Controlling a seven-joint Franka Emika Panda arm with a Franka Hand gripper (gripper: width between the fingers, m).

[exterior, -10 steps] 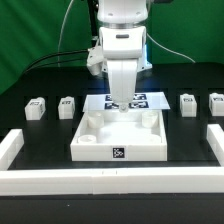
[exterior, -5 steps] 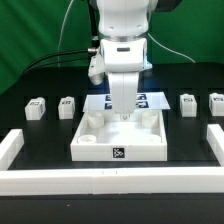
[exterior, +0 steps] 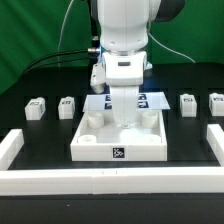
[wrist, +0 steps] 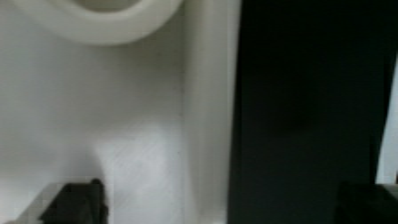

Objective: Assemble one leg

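Currently the gripper point(exterior: 122, 109) hangs low over the far part of the white tray point(exterior: 95, 150), its fingers point(wrist: 75, 200) spread with the tray's far wall between them (the wrist view shows a round socket point(wrist: 116, 18) and the tray's wall beside the black surface point(exterior: 50, 130)). Four legs lie on that surface, well apart from the gripper: the left outer leg point(exterior: 36, 107) and left inner leg point(exterior: 67, 105) at the exterior view's left, the right inner leg point(exterior: 187, 103) and right outer leg point(exterior: 215, 103) at its right. The marker board point(exterior: 152, 100) lies just beyond the tray.
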